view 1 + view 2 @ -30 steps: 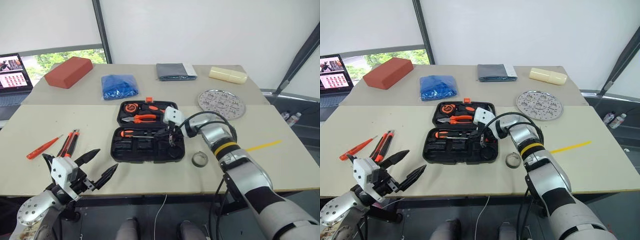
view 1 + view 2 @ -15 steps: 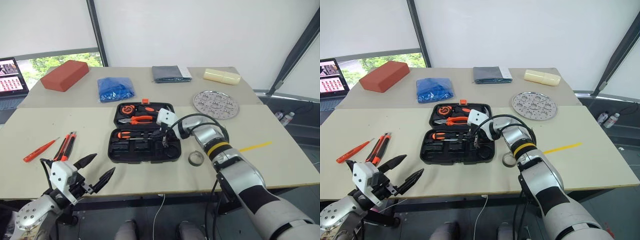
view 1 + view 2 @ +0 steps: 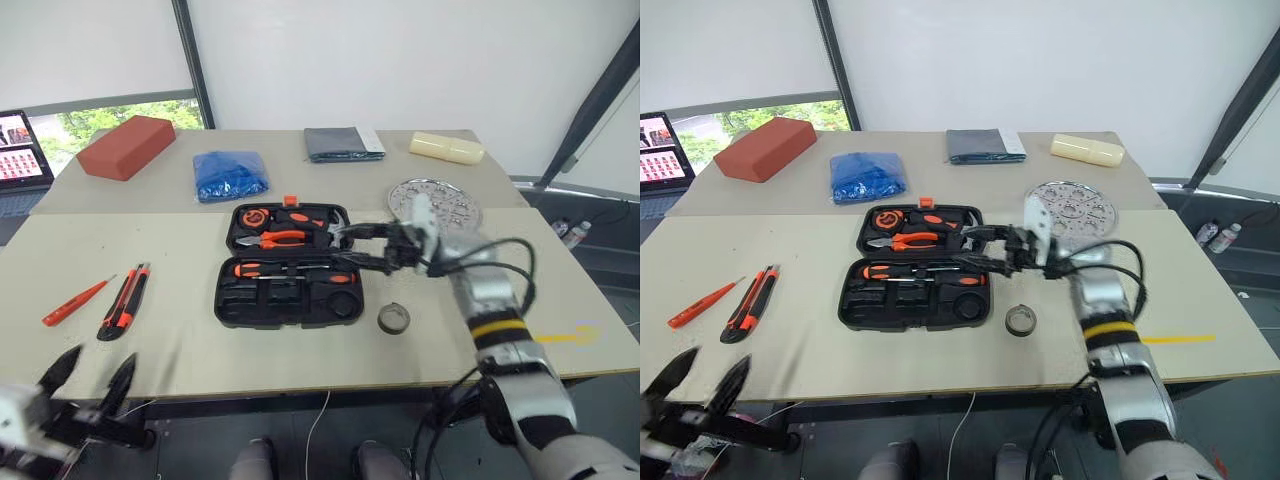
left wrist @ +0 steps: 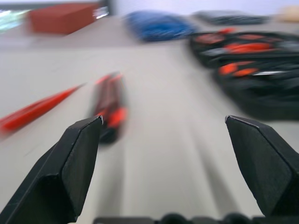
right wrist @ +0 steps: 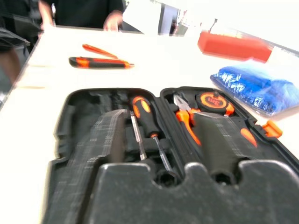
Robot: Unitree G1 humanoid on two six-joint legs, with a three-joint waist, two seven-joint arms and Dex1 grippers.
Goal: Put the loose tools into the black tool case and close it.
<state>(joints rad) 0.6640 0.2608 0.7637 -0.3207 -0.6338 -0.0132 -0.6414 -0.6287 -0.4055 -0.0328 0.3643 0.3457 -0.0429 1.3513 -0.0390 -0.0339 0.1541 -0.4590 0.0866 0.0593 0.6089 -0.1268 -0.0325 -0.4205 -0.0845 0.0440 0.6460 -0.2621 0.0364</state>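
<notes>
right claw (image 3: 352, 248): centre frame, over right edge of open case; two black fingers spread apart, nothing between them
left claw (image 3: 90, 377): lower left, off tabletop front edge; fingers wide apart, empty
left claw fingers (image 4: 72, 161): black, wedge-shaped, matte; left wrist view shows bare tabletop between them
black tool case (image 3: 290, 265): flat hinged plastic, rounded corners, open flat mid-tabletop, small orange latch at far edge
case contents: two screwdrivers w/ black-and-orange handles (image 5: 145, 114) in near half; orange-handled pliers (image 3: 275, 238) + round tape measure (image 5: 214, 100) in far half
tape roll (image 3: 395, 319): small dark ring, flat on tabletop just right of case's near corner
utility knife (image 3: 126, 300): orange-and-black, slim, left on tabletop, well apart from case
orange screwdriver (image 3: 77, 301): slim, all orange, left of knife
tabletop (image 3: 180, 340): pale beige, smooth
far side: red-brown block (image 3: 125, 146), crumpled blue bag (image 3: 231, 174), grey folded cloth (image 3: 343, 143), cream cylindrical roll (image 3: 446, 148), perforated metal disc (image 3: 452, 206)
right wrist view extra: moulded slots close up; a person's hand (image 5: 113, 19) at tabletop's far edge
</notes>
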